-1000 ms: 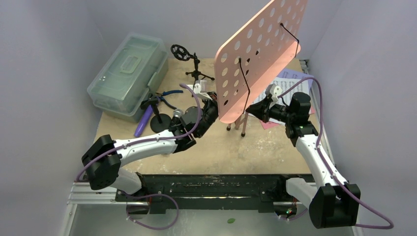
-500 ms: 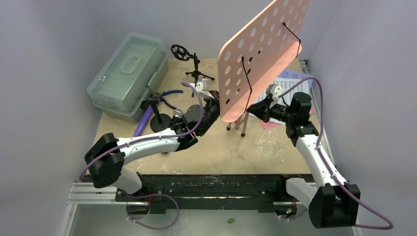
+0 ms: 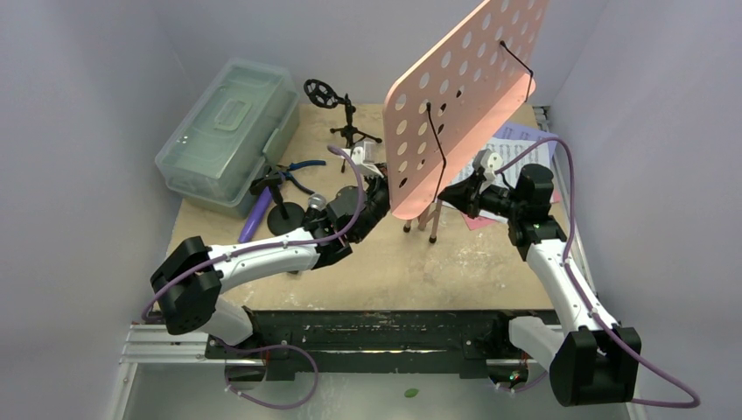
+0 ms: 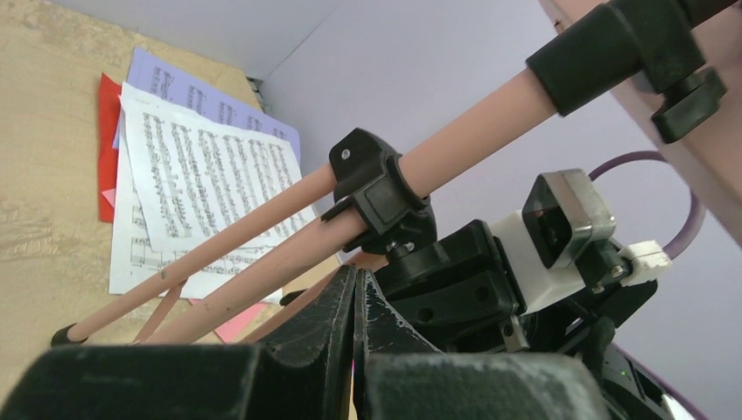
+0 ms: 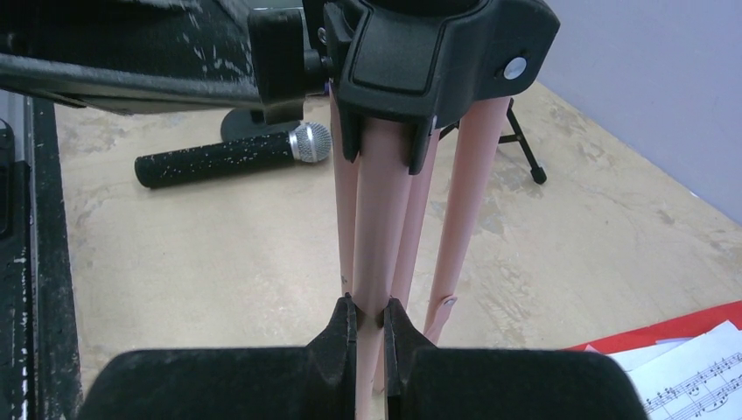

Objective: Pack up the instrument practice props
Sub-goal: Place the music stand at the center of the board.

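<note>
Pinching a leg (image 5: 378,227) of the pink music rack (image 3: 464,96) in my right gripper (image 5: 369,311); left gripper (image 4: 357,287) closed beside the legs.

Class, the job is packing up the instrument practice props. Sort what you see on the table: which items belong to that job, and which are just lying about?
Belongs to the job: pink music rack, sheet-music pages, purple microphone, black-silver microphone, black mic tripod.
Just lying about: clear greenish case, blue-handled pliers.
</note>
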You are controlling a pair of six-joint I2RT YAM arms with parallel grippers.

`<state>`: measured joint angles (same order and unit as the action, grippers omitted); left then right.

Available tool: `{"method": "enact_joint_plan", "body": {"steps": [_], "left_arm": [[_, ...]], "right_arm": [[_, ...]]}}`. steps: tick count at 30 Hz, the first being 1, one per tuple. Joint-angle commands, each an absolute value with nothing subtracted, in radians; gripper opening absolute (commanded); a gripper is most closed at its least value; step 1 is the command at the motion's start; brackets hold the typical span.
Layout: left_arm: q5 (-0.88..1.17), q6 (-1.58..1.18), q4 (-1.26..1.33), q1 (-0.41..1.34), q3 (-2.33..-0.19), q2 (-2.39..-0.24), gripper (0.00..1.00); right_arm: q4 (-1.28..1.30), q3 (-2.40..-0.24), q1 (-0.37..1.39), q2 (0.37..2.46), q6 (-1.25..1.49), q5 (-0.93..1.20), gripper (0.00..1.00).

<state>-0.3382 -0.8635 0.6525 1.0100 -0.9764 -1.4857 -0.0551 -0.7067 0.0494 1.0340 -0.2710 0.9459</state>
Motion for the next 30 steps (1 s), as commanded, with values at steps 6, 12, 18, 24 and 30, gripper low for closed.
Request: {"method": "enact_joint_plan", "body": {"steps": [6, 12, 18, 24, 30], "left_arm": [[-0.230, -0.858, 0.654, 1.011, -0.988, -1.513, 0.00], [-0.229, -0.859, 0.702, 1.011, -0.961, -1.505, 0.01], [-0.292, -0.830, 0.721, 1.012, -0.855, -1.419, 0.02], [-0.269, -0.763, 0.758, 1.011, -0.796, -1.366, 0.22], [-0.174, -0.717, 0.818, 1.011, -0.851, -1.399, 0.38]], "right_arm": [[0.084, -0.673, 0.048, 1.075, -0.302, 0.899, 0.00], [0.086, -0.673, 0.048, 1.072, -0.303, 0.899, 0.00], [0.086, -0.675, 0.048, 1.072, -0.303, 0.900, 0.00], [0.086, -0.673, 0.048, 1.073, -0.304, 0.900, 0.00], [0.086, -0.674, 0.048, 1.074, -0.303, 0.899, 0.00]]}}
